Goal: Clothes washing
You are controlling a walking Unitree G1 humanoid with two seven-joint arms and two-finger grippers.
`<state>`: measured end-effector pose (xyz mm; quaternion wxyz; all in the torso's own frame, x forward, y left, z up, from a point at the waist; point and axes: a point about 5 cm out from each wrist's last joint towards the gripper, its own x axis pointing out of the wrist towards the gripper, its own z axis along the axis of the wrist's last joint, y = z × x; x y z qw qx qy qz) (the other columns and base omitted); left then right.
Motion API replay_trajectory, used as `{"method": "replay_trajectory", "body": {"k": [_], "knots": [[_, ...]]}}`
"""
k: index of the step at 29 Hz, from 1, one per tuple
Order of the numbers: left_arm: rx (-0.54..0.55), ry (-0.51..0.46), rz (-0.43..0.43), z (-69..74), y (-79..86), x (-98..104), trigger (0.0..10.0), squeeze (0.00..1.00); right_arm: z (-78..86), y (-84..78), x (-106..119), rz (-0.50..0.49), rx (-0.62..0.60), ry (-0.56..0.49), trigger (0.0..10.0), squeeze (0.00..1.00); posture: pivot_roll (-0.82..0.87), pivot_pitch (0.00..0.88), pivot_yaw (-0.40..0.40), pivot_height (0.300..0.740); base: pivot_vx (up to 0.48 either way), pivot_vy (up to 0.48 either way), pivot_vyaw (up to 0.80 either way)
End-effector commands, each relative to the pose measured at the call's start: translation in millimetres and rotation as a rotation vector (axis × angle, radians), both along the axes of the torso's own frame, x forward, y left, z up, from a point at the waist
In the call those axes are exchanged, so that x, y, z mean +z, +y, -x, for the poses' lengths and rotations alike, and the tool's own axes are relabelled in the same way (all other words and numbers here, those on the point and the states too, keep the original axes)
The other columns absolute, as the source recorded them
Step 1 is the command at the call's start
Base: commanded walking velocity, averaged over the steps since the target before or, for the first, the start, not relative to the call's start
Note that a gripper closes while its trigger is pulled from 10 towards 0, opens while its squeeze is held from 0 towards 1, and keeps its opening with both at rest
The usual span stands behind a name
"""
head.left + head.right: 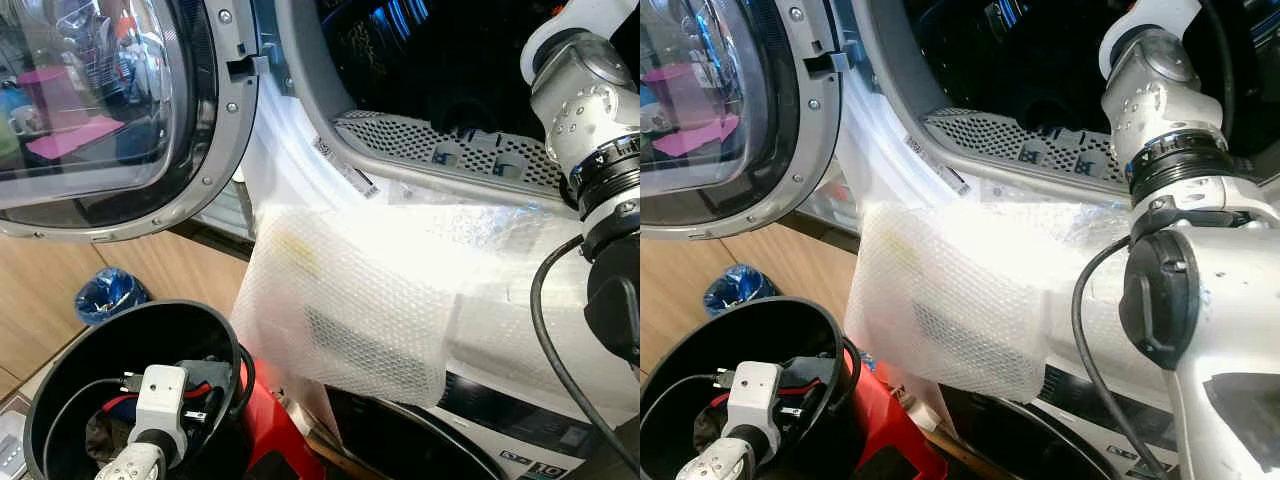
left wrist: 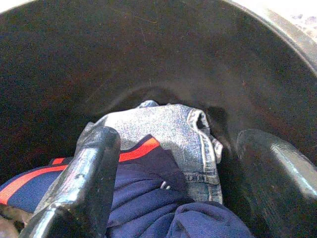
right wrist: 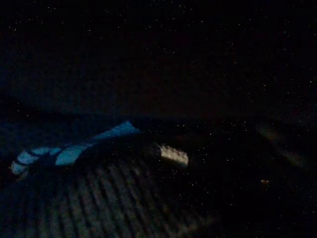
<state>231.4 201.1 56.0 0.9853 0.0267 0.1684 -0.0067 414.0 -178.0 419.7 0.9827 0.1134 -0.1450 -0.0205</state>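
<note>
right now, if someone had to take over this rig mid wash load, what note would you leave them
Left gripper: down inside the black bucket, fingers open either side of the clothes, nothing gripped yet.
Right arm: reaching into the washer drum; its wrist view is too dark to tell the fingers.
Clothes: a denim piece and a navy garment with red stripes lie at the bucket's bottom. Something pale lies in the drum, too dark to identify.
Washer door is swung open; bubble wrap covers the machine's front.
Left to do: close on the clothes, lift them out, load the drum, shut the door.
</note>
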Motion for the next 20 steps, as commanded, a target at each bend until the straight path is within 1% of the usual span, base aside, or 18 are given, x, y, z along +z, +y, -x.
{"method": "replay_trajectory", "body": {"k": [1, 2, 3, 4, 5, 6, 7, 9, 10, 12, 13, 14, 15, 16, 17, 18, 20], "knots": [[-0.014, 0.022, -0.001, 4.4, -2.5, -3.5, 10.0, 0.00, 1.3, 9.2, 6.8, 0.027, 0.064, -0.036, 10.0, 1.00, 0.00, 0.067, 0.067, 0.740, 0.000, 0.000, 0.00], [-0.015, 0.021, -0.001, 4.5, -2.8, -3.4, 10.0, 0.00, 1.9, 12.6, 9.0, 0.045, 0.094, -0.052, 10.0, 1.00, 0.00, 0.067, 0.067, 0.740, 0.000, 0.000, 0.00], [-0.017, 0.021, 0.000, 4.6, -3.0, -3.2, 10.0, 0.00, 3.2, 20.0, 13.3, 0.076, 0.160, -0.084, 10.0, 1.00, 0.00, 0.068, 0.068, 0.740, 0.000, 0.000, 0.00], [-0.017, 0.021, 0.000, 4.6, -3.0, -3.2, 10.0, 0.00, 3.2, 20.0, 13.3, 0.076, 0.160, -0.084, 10.0, 1.00, 0.00, 0.068, 0.068, 0.740, 0.000, 0.000, 0.00], [-0.018, 0.021, 0.000, 4.7, -3.0, -3.2, 10.0, 0.00, 4.0, 23.4, 15.2, 0.087, 0.191, -0.098, 10.0, 1.00, 0.00, 0.068, 0.068, 0.740, 0.000, 0.000, 0.00], [-0.019, 0.021, 0.000, 5.1, -3.1, -3.1, 10.0, 0.00, 5.8, 30.8, 19.0, 0.142, 0.247, -0.128, 10.0, 1.00, 0.00, 0.069, 0.068, 0.740, 0.000, 0.000, 0.00], [-0.020, 0.021, 0.000, 5.5, -3.2, -3.0, 10.0, 0.00, 6.3, 34.5, 19.6, 0.156, 0.282, -0.134, 10.0, 1.00, 0.01, 0.070, 0.068, 0.740, 0.000, 0.000, 0.00], [-0.022, 0.021, 0.001, 6.1, -4.2, -2.5, 10.0, 0.00, 9.1, 47.3, 20.6, 0.218, 0.423, -0.164, 10.0, 1.00, 0.01, 0.069, 0.064, 0.740, 0.000, 0.000, 0.00], [-0.023, 0.020, 0.002, 6.1, -4.7, -2.1, 10.0, 0.00, 10.2, 51.3, 20.4, 0.249, 0.467, -0.173, 10.0, 1.00, 0.01, 0.069, 0.064, 0.740, 0.000, 0.000, 0.00], [-0.025, 0.018, 0.004, 6.0, -6.1, -1.2, 10.0, 0.00, 9.9, 49.9, 20.6, 0.285, 0.436, -0.174, 10.0, 1.00, 0.02, 0.068, 0.063, 0.740, 0.000, 0.000, 0.00], [-0.026, 0.017, 0.005, 5.9, -6.7, -0.8, 10.0, 0.00, 9.0, 46.1, 20.9, 0.276, 0.388, -0.164, 10.0, 1.00, 0.02, 0.068, 0.063, 0.740, 0.000, 0.000, 0.00], [-0.025, 0.013, 0.010, 5.5, -7.6, 0.0, 10.0, 0.00, 6.2, 24.4, 21.6, 0.175, 0.171, -0.116, 10.0, 1.00, 0.02, 0.068, 0.062, 0.740, 0.000, 0.000, 0.00], [-0.024, 0.011, 0.014, 5.1, -8.1, 0.3, 10.0, 0.00, 6.7, -2.8, 20.4, 0.065, -0.060, -0.073, 10.0, 1.00, 0.02, 0.064, 0.063, 0.740, 0.000, 0.000, 0.00], [-0.022, 0.011, 0.017, 4.9, -8.6, 0.2, 10.0, 0.00, 9.1, -24.9, 17.0, -0.033, -0.221, -0.035, 10.0, 1.00, 0.02, 0.066, 0.063, 0.740, 0.000, 0.000, 0.00], [-0.022, 0.010, 0.019, 5.3, -9.6, 0.0, 10.0, 0.00, 12.1, -43.4, 12.4, -0.167, -0.318, -0.007, 10.0, 1.00, 0.03, 0.064, 0.054, 0.740, 0.000, 0.000, 0.00], [-0.021, 0.007, 0.022, 5.1, -10.2, 0.3, 10.0, 0.00, 14.2, -52.7, 10.9, -0.210, -0.355, -0.001, 10.0, 1.00, 0.03, 0.057, 0.051, 0.740, 0.000, 0.000, 0.00], [-0.018, 0.002, 0.026, 4.7, -10.4, 1.2, 10.0, 0.00, 15.6, -55.4, 13.4, -0.197, -0.364, -0.015, 10.0, 1.00, 0.03, 0.058, 0.054, 0.740, 0.000, 0.000, 0.00]]}}
